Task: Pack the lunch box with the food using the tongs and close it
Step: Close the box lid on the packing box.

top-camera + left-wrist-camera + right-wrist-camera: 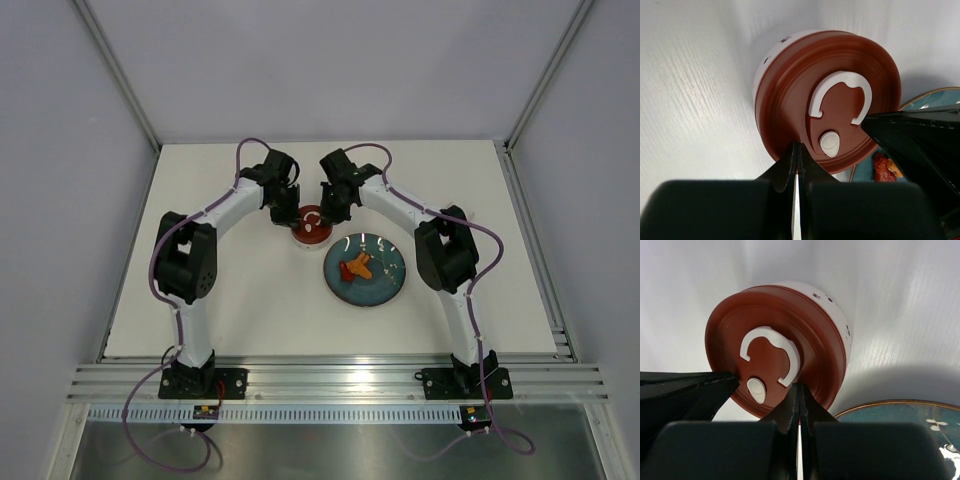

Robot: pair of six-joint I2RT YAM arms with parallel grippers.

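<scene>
The lunch box (311, 228) stands on the table with its red lid (827, 95) on; the lid (765, 360) bears a white curled mark. My left gripper (798, 146) is shut with nothing between its fingers, tips on the lid's near rim. My right gripper (799, 387) is likewise shut and empty, tips on the lid beside the white mark. In the top view the left gripper (291, 213) and right gripper (329, 212) flank the box. The food (357, 267), orange and red pieces, lies on the teal plate (385, 285). I cannot make out the tongs.
The teal plate (900, 415) sits just right of the box, its rim close to the right gripper. Bare white table (220, 300) spreads to the left and front. Grey walls and metal rails enclose the table.
</scene>
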